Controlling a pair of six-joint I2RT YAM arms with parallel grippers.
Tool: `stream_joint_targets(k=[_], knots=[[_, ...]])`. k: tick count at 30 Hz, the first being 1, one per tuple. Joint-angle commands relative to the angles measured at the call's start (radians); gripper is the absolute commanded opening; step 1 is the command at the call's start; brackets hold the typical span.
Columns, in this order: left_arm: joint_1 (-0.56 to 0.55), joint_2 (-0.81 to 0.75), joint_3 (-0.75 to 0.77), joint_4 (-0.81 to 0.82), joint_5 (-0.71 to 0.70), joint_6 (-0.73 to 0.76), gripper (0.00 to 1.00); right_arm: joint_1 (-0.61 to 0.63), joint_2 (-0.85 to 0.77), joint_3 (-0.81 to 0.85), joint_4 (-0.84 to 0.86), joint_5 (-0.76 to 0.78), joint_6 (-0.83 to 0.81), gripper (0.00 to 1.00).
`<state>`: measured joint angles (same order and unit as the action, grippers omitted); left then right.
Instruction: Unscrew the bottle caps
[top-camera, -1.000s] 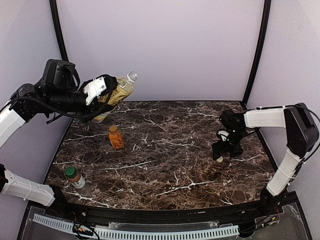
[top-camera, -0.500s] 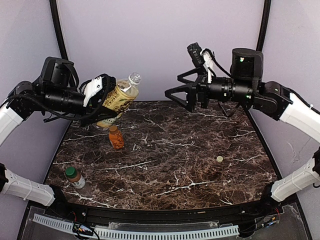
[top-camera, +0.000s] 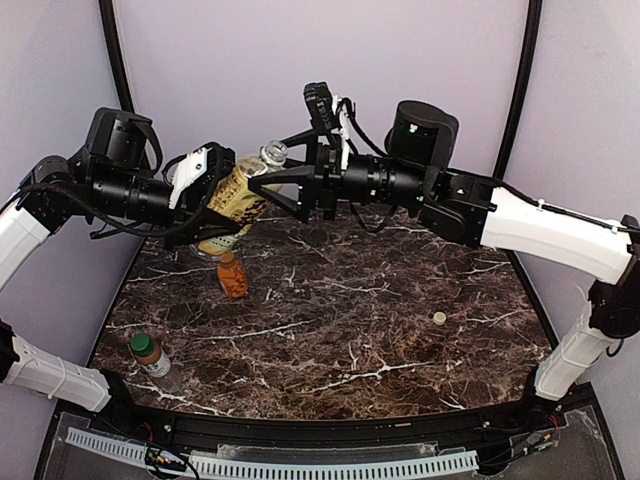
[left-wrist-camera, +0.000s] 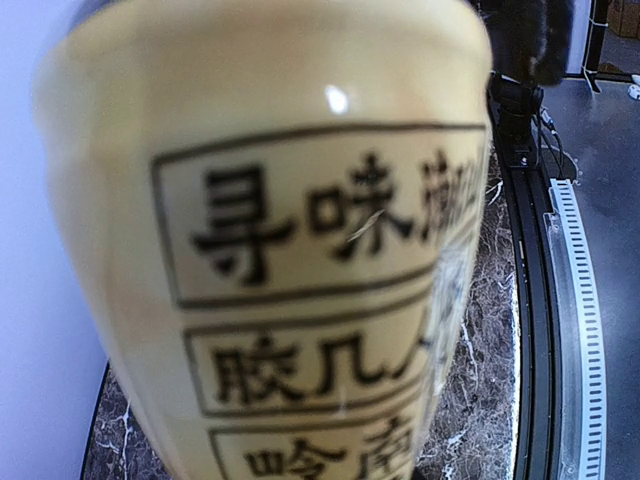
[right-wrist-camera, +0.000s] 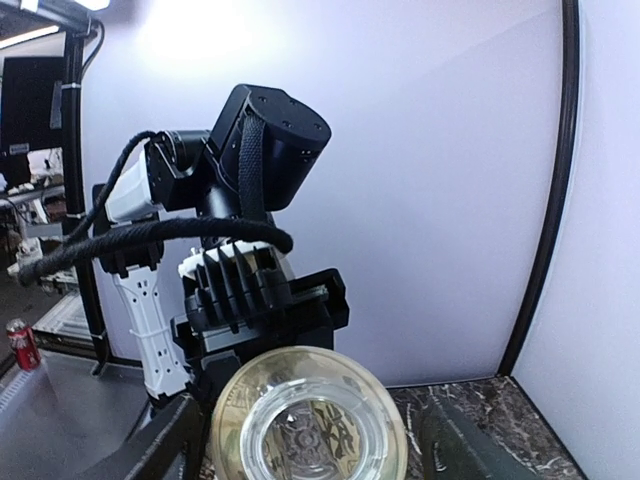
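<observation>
My left gripper is shut on the tall yellow-labelled bottle and holds it tilted above the table's far left, neck up and to the right. Its label fills the left wrist view and hides the fingers there. My right gripper is open, with its fingers on either side of the bottle's clear neck. The right wrist view looks across at the bottle's mouth, which shows no cap. The short orange bottle stands below. The small clear bottle with a green cap stands at the near left.
A small pale cap lies on the dark marble table at the right. Black frame posts stand at the back corners. The table's raised black rim runs along the near edge.
My right arm has risen from the table's right side, leaving the pale cap there, and swung left to the bottle's neck. My left gripper has shifted the bottle slightly right.
</observation>
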<state>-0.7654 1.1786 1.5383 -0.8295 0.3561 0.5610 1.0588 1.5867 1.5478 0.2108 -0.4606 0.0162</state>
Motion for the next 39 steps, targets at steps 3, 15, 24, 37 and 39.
stream_joint_targets(k=[3, 15, 24, 37, 39], knots=[[0.005, 0.003, 0.012, -0.019, 0.015, -0.006, 0.26, 0.006, -0.001, 0.029, 0.106, -0.070, 0.044, 0.61], [0.005, 0.006, 0.014, -0.015, 0.008, -0.007, 0.26, 0.006, 0.002, 0.002, 0.107, -0.067, 0.076, 0.00], [0.005, -0.008, -0.039, 0.037, -0.121, -0.028, 0.98, -0.012, -0.078, -0.007, -0.083, 0.133, 0.012, 0.00], [0.152, -0.139, -0.229, 0.109, -0.190, -0.081, 0.99, -0.416, -0.331, -0.302, -0.427, 0.686, -0.072, 0.00], [0.200, -0.182, -0.292, 0.114, -0.175, -0.097, 0.99, -0.502, -0.332, -0.368, -0.414, 0.675, -0.087, 0.00]])
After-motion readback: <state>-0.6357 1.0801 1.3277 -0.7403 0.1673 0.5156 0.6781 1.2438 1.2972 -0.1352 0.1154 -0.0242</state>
